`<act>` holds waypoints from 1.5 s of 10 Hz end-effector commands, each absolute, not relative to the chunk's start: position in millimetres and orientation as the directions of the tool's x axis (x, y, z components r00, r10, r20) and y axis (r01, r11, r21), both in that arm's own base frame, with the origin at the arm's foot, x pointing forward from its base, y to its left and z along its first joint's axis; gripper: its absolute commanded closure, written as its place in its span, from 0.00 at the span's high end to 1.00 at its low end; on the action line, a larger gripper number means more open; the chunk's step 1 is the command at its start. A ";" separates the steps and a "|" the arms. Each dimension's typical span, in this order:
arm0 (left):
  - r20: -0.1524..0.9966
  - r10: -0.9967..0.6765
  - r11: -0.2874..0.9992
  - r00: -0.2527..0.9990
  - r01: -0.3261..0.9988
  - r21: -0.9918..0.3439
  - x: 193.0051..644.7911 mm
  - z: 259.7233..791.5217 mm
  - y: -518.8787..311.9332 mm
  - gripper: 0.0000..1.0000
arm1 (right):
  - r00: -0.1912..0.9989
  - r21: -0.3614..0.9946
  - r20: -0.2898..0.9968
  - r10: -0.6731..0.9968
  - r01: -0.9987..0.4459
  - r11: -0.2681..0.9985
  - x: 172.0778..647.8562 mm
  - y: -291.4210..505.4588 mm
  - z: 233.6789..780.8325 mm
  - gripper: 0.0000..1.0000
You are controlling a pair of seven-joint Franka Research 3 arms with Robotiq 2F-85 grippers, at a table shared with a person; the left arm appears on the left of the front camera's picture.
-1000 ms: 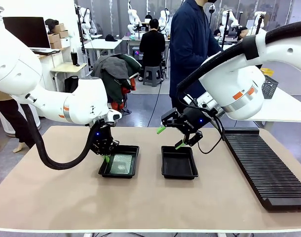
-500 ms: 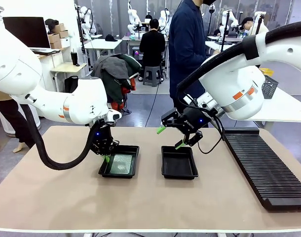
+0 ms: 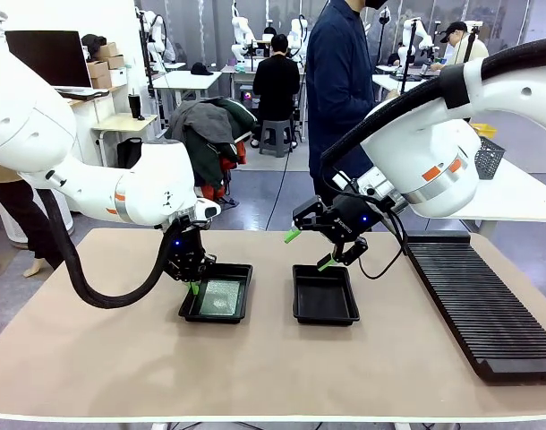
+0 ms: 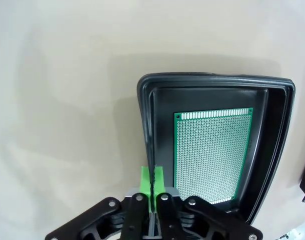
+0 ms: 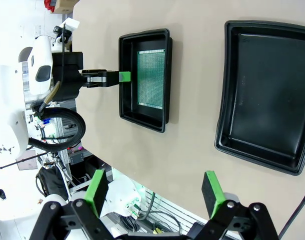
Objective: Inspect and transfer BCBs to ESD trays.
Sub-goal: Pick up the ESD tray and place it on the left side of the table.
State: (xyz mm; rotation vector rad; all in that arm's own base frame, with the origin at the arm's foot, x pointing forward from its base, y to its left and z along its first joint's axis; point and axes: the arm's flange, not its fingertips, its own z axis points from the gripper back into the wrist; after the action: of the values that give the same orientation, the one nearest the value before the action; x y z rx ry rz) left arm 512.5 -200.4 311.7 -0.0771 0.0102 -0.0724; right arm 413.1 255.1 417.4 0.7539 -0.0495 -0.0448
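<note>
Table (image 3: 94, 358): beige, lab bays behind.
Left gripper (image 4: 152, 182): pads clamped on left tray (image 4: 212, 80) rim wall.
BCB (image 4: 212, 152): flat in that tray, 1 o'clock of the pads.
Right gripper (image 5: 153, 186): fingers wide apart, holding nothing, above the empty right tray (image 5: 221, 90), 3 o'clock of left tray.
Risk: a lift by one rim would likely tip the tray and slide the BCB out. The thin rim could also slip from the pinch.

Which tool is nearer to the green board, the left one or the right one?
Left. The left tool clamps the rim of the loaded tray, beside the board; the right tool hangs open, raised, by the empty tray.
</note>
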 end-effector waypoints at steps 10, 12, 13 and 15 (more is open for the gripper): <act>0.067 -0.060 0.876 0.996 0.085 -0.475 488.3 326.8 -77.3 0.03 | 0.997 0.667 0.025 -0.079 0.042 0.744 416.6 258.5 418.2 1.00; 0.081 -0.045 0.862 0.996 0.080 -0.500 477.2 331.0 -33.0 0.03 | 0.997 0.667 0.025 -0.079 0.042 0.744 416.6 258.5 418.2 1.00; 0.070 -0.028 0.867 0.997 0.059 -0.495 472.5 332.7 -10.5 0.03 | 0.997 0.667 0.025 -0.079 0.042 0.744 416.6 258.5 418.2 1.00; 0.062 -0.010 0.874 0.998 0.038 -0.485 468.7 334.1 36.0 0.03 | 0.997 0.667 0.025 -0.079 0.042 0.744 416.6 258.5 418.2 1.00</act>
State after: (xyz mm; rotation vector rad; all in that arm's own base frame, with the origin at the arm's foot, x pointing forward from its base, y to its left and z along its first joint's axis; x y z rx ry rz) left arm 472.5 22.5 332.3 -0.5099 -0.0644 -0.0107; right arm 413.3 255.2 417.5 0.7540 -0.0498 -0.0448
